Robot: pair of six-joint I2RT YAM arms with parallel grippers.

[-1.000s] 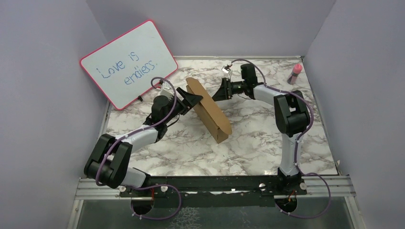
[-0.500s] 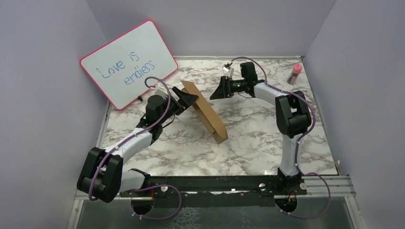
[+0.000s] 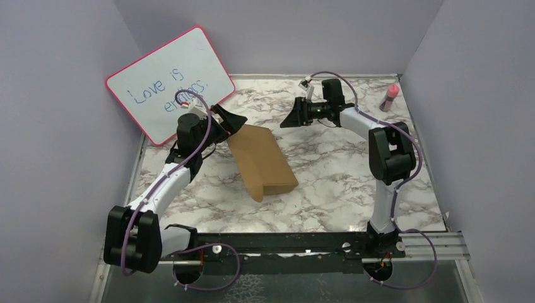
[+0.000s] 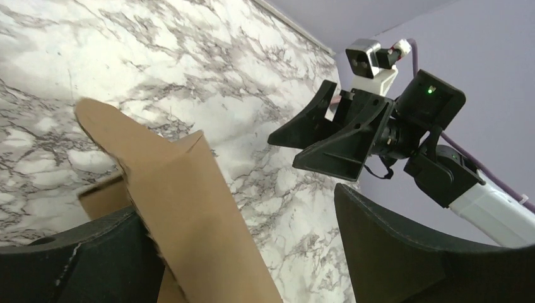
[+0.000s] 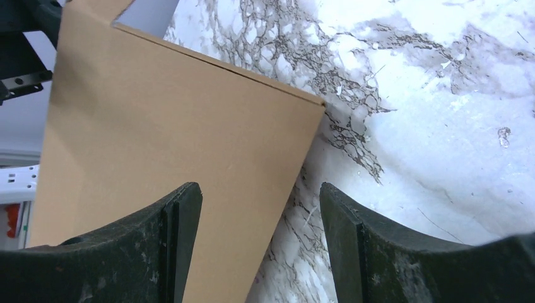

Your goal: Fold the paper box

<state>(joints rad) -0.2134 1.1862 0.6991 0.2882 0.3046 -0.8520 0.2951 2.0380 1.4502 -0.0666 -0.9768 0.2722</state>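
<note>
The paper box (image 3: pixel 260 161) is a brown cardboard piece slanting up well above the marble table (image 3: pixel 340 183), one long panel facing up. My left gripper (image 3: pixel 231 120) is open at the box's far left corner. In the left wrist view the cardboard (image 4: pixel 183 208) rises between the wide-apart fingers, against the left finger (image 4: pixel 76 252). My right gripper (image 3: pixel 291 117) is open and empty, hovering apart from the box on its far right side. It also shows in the left wrist view (image 4: pixel 322 136). The right wrist view shows the box panel (image 5: pixel 170 126) ahead of its open gripper (image 5: pixel 258 240).
A pink-framed whiteboard (image 3: pixel 167 82) leans against the back left wall, close behind my left wrist. A small pink bottle (image 3: pixel 391 96) stands at the back right corner. Purple walls enclose the table on three sides.
The box has tipped from standing on edge to leaning at a slant, toward the left and front. My left gripper has drawn back to the far left. My right gripper has pulled back slightly.
</note>
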